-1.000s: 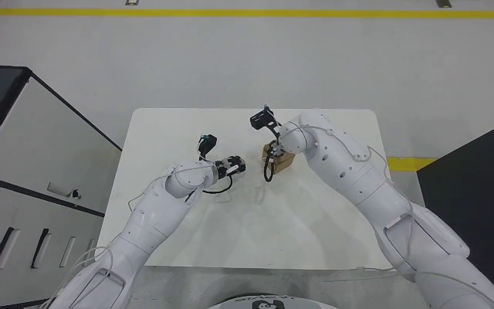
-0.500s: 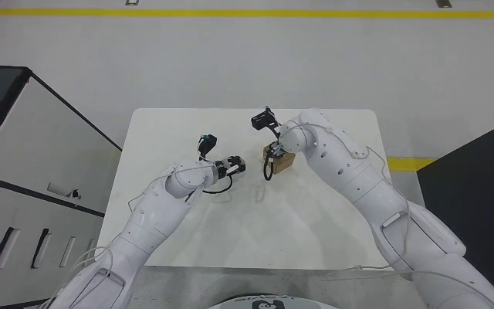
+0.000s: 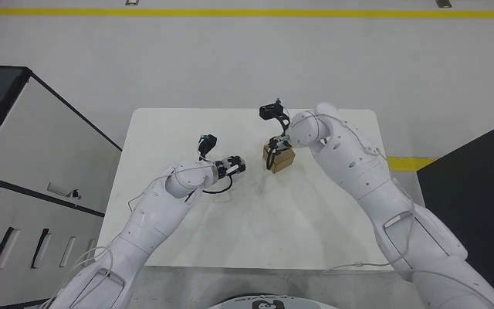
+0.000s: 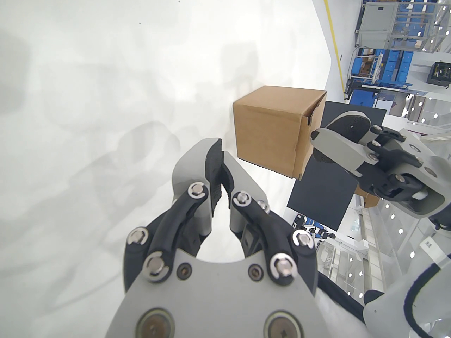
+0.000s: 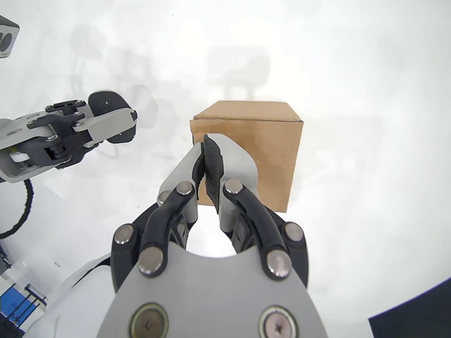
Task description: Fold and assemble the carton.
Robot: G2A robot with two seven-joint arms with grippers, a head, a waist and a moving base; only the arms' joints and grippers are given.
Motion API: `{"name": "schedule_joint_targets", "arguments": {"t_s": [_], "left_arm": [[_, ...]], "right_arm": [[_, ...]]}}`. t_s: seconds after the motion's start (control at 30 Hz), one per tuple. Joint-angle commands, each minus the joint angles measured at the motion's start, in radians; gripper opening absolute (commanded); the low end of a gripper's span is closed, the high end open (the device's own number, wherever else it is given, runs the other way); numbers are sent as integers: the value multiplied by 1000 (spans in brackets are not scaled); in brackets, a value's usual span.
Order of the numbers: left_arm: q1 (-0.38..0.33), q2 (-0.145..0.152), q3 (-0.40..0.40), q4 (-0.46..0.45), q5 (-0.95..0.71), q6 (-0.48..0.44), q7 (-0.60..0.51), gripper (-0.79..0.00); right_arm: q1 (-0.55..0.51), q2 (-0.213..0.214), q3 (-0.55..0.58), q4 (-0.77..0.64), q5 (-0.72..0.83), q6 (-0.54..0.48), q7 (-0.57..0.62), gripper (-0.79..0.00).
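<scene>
Rightward goes the right arm's elbow since a second ago, and its wrist turns toward the far side of the table (image 3: 177, 131), while the left arm stays where it was and the carton (image 3: 282, 159) sits about where it did. The carton stands on the table as a nearly closed cube, between the two grippers and much nearer the right one. The right gripper (image 5: 207, 144) is clenched on nothing, its tips just at the carton's near upper edge; from the left wrist they touch the end flap (image 4: 313, 107), where a small gap shows at the corner. The left gripper (image 4: 220, 158) is also clenched and empty, near the carton but apart from it. The step in hand looks like pressing that last flap home. To do it well, the push should likely run square into the flap and low enough not to tip the light carton. The left gripper could brace the opposite face, since otherwise the carton may simply slide across the smooth table.
</scene>
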Motion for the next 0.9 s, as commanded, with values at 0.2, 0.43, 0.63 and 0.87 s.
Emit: {"name": "schedule_joint_targets", "arguments": {"t_s": [0.2,0.43,0.63,0.87], "left_arm": [[0,0,0,0,0,0,0,-785],[0,0,0,0,0,0,0,-785],[0,0,0,0,0,0,0,-785],[0,0,0,0,0,0,0,-785]], "right_arm": [[-9,2,44,32,74,18,-14,-785],[-8,-1,45,55,89,15,-6,-785],[-6,-4,40,72,93,16,-13,-785],[0,-9,36,87,102,15,-19,-785]]}}
